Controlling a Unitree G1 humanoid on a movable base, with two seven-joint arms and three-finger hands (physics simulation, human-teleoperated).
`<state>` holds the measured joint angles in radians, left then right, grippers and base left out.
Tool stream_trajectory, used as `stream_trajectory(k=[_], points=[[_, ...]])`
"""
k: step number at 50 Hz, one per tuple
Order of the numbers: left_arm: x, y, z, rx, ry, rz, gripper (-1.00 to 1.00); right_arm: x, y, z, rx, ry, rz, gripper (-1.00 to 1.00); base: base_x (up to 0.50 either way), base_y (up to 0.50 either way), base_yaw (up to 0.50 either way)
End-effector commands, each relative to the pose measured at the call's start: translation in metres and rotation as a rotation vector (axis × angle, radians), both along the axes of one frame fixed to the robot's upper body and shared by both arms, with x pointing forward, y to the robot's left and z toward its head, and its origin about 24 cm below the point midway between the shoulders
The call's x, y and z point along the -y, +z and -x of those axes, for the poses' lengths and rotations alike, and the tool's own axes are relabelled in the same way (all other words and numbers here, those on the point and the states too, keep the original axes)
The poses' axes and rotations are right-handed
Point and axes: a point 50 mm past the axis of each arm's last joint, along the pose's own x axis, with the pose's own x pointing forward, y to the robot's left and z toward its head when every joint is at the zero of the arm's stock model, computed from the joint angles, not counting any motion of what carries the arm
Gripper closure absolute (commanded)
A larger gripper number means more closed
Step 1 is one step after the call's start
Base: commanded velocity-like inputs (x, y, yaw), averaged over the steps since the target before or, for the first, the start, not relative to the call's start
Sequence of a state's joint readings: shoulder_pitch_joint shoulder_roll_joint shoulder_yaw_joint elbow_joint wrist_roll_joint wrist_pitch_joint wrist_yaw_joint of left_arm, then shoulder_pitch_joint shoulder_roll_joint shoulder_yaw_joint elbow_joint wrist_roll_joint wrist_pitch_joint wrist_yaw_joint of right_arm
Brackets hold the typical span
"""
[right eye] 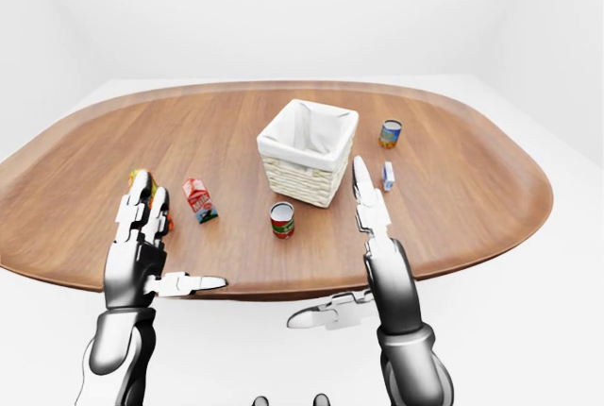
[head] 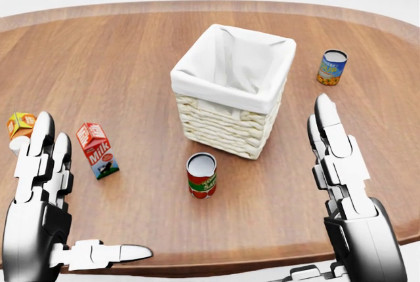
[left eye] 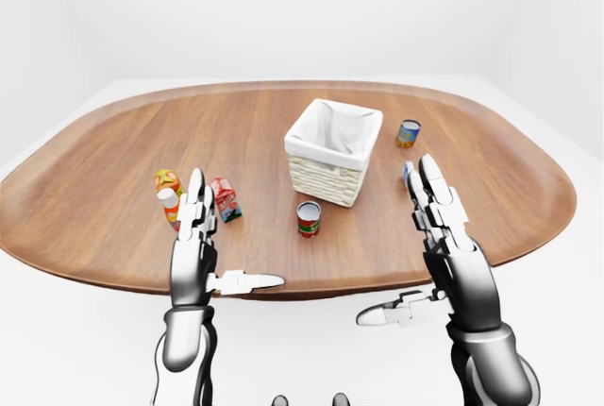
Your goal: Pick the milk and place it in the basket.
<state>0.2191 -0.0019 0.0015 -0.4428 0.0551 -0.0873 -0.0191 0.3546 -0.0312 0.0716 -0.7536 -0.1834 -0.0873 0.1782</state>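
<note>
Milk (left eye: 225, 199) upright beside basket (left eye: 333, 150).
</note>
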Motion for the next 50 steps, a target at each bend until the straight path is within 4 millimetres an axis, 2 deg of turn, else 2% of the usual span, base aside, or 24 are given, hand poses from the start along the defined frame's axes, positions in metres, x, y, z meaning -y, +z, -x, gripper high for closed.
stream_trajectory(k=[1,7,20,25,31,50], points=[[-0.003,0.001,0.0,0.004,0.014,-0.002,-1.0,-0.001,0.001,0.0,0.004,0.009,-0.004,-1.0,0.2,0.0,0.0],[-0.003,0.002,0.0,0.008,0.014,0.0,-1.0,-0.002,0.005,0.002,0.021,0.011,0.0,-1.0,0.19,0.0,0.0],[-0.003,0.003,0.002,0.012,0.017,0.002,-1.0,0.002,0.0,0.0,-0.002,0.005,0.003,-1.0,0.18,0.0,0.0],[-0.002,-0.001,-0.005,0.0,0.021,-0.001,-1.0,0.003,-0.003,-0.004,-0.013,0.002,0.001,-1.0,0.18,0.0,0.0],[-0.003,0.003,-0.001,0.017,0.017,0.0,-1.0,0.0,-0.003,0.0,-0.02,0.006,0.007,-1.0,0.18,0.0,0.0],[-0.001,0.0,0.002,-0.003,0.004,-0.001,-1.0,-0.002,-0.006,0.003,-0.036,0.01,0.014,-1.0,0.21,0.0,0.0]])
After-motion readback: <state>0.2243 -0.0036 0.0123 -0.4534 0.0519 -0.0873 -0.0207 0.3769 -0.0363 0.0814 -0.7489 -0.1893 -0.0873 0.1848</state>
